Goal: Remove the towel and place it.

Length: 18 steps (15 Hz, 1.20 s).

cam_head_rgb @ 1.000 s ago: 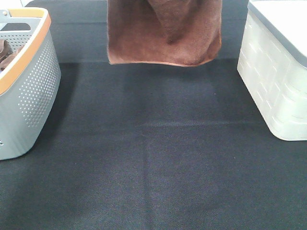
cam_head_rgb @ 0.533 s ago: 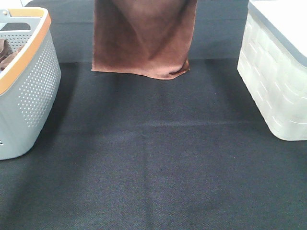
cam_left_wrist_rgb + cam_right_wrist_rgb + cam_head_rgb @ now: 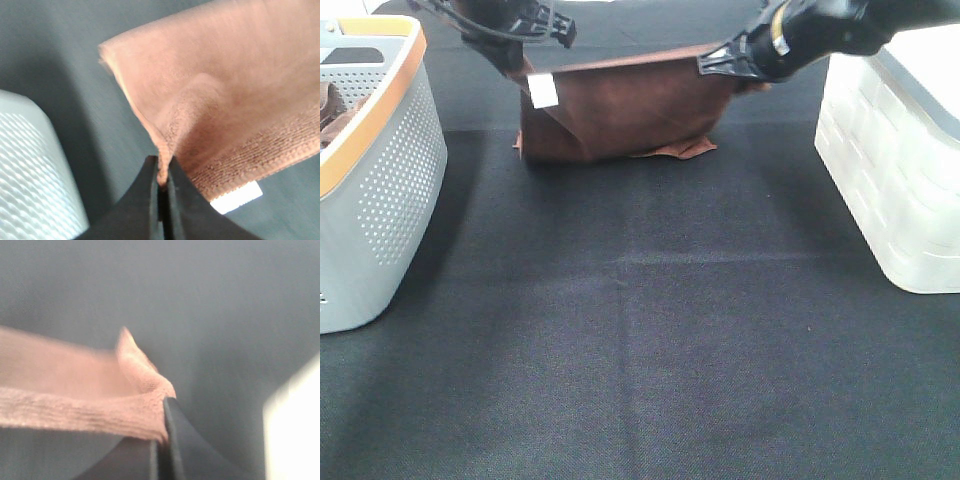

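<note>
The reddish-brown towel (image 3: 630, 105) hangs stretched between my two grippers at the far middle of the table. Its lower edge is bunched on the black cloth. A small white tag (image 3: 542, 90) shows at its left corner. My left gripper (image 3: 525, 60) is shut on the left top corner; the left wrist view shows the towel (image 3: 225, 100) pinched at the closed fingertips (image 3: 162, 185). My right gripper (image 3: 745, 75) is shut on the right top corner; the right wrist view shows the towel's hem (image 3: 100, 405) clamped.
A grey perforated basket with an orange rim (image 3: 380, 160) stands at the left, with a bunched brown cloth (image 3: 330, 110) inside. A white lidded bin (image 3: 905, 170) stands at the right. The table has a black cloth cover (image 3: 650, 350).
The towel has come down from hanging high, and its lower edge now rests folded on the table. Both arms have dropped into the exterior view.
</note>
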Available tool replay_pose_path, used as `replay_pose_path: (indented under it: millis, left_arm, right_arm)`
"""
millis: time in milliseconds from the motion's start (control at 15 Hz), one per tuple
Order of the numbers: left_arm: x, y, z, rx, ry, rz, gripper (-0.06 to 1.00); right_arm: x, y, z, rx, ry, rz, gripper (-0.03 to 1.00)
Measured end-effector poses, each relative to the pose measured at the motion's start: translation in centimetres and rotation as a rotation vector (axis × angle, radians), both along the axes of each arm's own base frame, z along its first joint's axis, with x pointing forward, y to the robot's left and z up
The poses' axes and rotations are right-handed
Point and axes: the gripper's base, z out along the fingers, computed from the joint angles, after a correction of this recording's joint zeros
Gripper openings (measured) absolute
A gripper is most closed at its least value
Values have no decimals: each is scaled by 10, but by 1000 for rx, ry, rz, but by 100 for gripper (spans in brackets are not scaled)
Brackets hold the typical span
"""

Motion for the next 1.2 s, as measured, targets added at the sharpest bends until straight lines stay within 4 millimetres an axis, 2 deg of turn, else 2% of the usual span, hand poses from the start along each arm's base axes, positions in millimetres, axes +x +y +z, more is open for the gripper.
replay_pose_path:
  millis: [133,267,400,600,733,933,1000,1200]
  left_arm:
    - [0,-1,-1,-8,10,-3,0]
    - [-4,-3,-3,-34,56,-4,0]
    - [-12,-3,-18,-34,135,-5,0]
    - [-42,-1,-54,10,309,-13,0]
    - [-69,-10,-72,32,407,-42,0]
    - [-97,-14,-90,63,498,-52,0]
    - [-97,-14,-90,63,498,-52,0]
    - [-123,-23,-110,108,583,-84,0]
  right_arm:
    - [-6,-2,4,-13,54,2,0]
    - [-21,-3,0,-45,233,43,0]
    - [-37,-1,-9,-17,433,92,0]
    - [-49,-1,-15,3,579,70,0]
    - [-64,-4,-25,-5,717,46,0]
    - [-83,-5,-42,16,854,23,0]
    - [-83,-5,-42,16,854,23,0]
    - [-101,-8,-59,29,963,1,0]
